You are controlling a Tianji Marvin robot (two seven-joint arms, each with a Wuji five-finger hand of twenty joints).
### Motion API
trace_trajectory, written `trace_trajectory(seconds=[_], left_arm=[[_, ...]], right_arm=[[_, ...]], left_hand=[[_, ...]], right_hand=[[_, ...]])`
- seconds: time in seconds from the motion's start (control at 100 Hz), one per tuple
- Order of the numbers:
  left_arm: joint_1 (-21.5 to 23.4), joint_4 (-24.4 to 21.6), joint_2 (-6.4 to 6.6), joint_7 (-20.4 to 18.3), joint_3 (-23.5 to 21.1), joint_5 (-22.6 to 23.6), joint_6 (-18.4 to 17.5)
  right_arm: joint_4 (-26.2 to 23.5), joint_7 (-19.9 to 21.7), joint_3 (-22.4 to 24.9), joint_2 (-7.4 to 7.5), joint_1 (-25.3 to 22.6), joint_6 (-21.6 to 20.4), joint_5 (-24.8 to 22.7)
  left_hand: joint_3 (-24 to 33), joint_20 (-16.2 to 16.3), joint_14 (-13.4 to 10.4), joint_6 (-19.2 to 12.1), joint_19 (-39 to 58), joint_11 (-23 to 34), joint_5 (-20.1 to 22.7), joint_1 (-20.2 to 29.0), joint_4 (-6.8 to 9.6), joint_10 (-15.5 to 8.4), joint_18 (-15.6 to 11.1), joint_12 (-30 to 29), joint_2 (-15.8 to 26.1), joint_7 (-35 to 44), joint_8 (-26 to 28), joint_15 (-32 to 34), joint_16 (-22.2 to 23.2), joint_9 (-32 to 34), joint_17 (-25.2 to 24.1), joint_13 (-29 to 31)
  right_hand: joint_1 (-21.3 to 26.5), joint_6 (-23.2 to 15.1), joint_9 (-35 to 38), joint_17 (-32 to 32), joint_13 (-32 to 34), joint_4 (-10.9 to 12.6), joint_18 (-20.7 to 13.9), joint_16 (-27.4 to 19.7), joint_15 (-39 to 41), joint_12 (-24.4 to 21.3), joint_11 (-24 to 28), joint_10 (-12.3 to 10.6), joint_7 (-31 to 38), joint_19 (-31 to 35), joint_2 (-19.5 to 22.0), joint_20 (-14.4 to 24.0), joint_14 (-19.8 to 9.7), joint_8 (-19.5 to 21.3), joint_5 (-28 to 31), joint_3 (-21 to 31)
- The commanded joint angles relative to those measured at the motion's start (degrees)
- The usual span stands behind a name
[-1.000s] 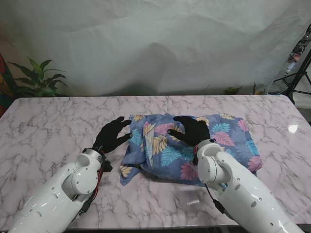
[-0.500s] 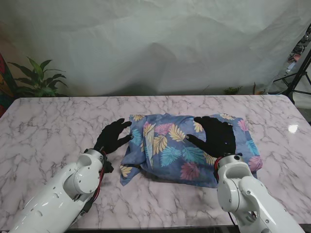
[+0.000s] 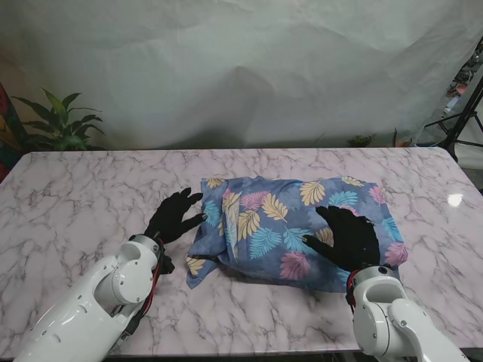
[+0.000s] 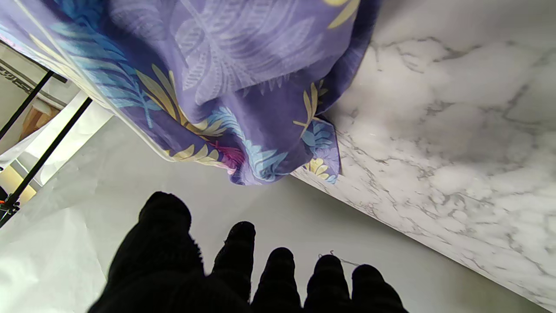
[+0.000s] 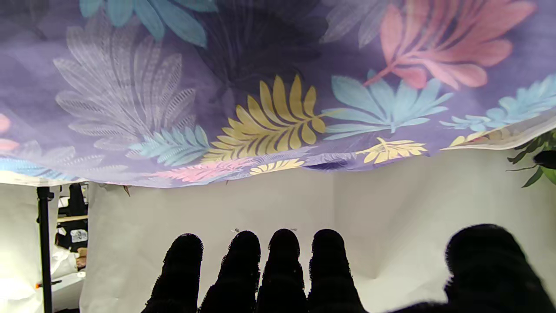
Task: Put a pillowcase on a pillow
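Note:
A pillow in a blue pillowcase (image 3: pixel 294 230) printed with coloured leaves lies across the middle of the marble table (image 3: pixel 75 196). A loose flap of the case (image 3: pixel 198 265) trails at its nearer left corner. My left hand (image 3: pixel 175 216), in a black glove, hovers open over the table just left of the case, fingers (image 4: pixel 236 252) spread and holding nothing. My right hand (image 3: pixel 349 240), also gloved, is over the pillow's nearer right part, palm down, fingers (image 5: pixel 282 261) straight and apart. The fabric (image 5: pixel 269 87) fills the upper part of the right wrist view, and the case's edge (image 4: pixel 243 108) shows in the left one.
A potted green plant (image 3: pixel 56 121) stands beyond the table's far left corner. A white cloth backdrop (image 3: pixel 249 68) hangs behind the table. A black stand (image 3: pixel 464 113) rises at the far right.
My right hand slid from the pillow's middle toward the right and nearer to me. The left hand drew back slightly toward me. The pillow stayed in place.

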Motion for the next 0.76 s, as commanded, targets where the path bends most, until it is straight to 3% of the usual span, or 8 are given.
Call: trace_trajectory(seconds=[0.0, 0.24, 0.75], left_arm=[[0.8, -0.9, 0.41, -1.1, -0.5, 0.7, 0.5], [2.2, -2.4, 0.67, -1.6, -1.7, 1.5, 0.6], [3.5, -3.6, 0.81, -1.5, -2.5, 2.5, 0.8]], right_arm=[[0.9, 1.3, 0.4, 0.03, -1.0, -0.2, -0.4], [1.7, -1.8, 0.6, -0.37, -1.3, -0.2, -0.5], [1.6, -5.2, 1.2, -0.89, -2.2, 1.0, -0.2]], left_hand=[[-1.9, -1.5, -1.5, 0.2, -2.0, -1.1, -2.1, -2.2, 0.13, -0.6, -1.7, -0.9, 2.4, -1.5, -0.6, -1.3, -0.8, -3.0, 0.2, -2.0], [-1.8, -2.2, -1.3, 0.1, -1.9, -1.1, -1.9, -2.2, 0.14, -0.4, -1.5, -1.5, 2.2, -1.5, -0.6, -1.2, -1.5, -3.0, 0.3, -2.0], [-1.7, -2.8, -0.8, 0.1, -1.7, -1.3, -1.6, -1.4, 0.16, 0.3, -1.5, -3.0, 2.0, -1.4, -0.6, -1.3, -2.6, -3.2, 0.3, -2.1]], right_hand=[[-3.4, 1.4, -1.6, -0.7, -1.8, 0.4, -2.1, -2.5, -3.5, -1.2, -2.9, 0.0, -3.8, -2.5, 1.4, -0.3, -1.3, -1.0, -0.3, 0.1], [-2.7, 1.0, -1.5, -0.4, -0.6, 0.3, -1.9, -2.2, -3.0, 0.5, 0.3, -0.1, -0.7, -1.4, 1.1, 1.1, -1.3, 2.4, -0.3, -0.2], [-2.1, 0.6, -1.1, -0.3, 0.5, 0.4, -1.3, -2.1, -2.8, 1.0, 1.6, -0.2, 2.5, 0.0, 0.8, 1.5, -1.1, 3.0, -0.4, -0.2]])
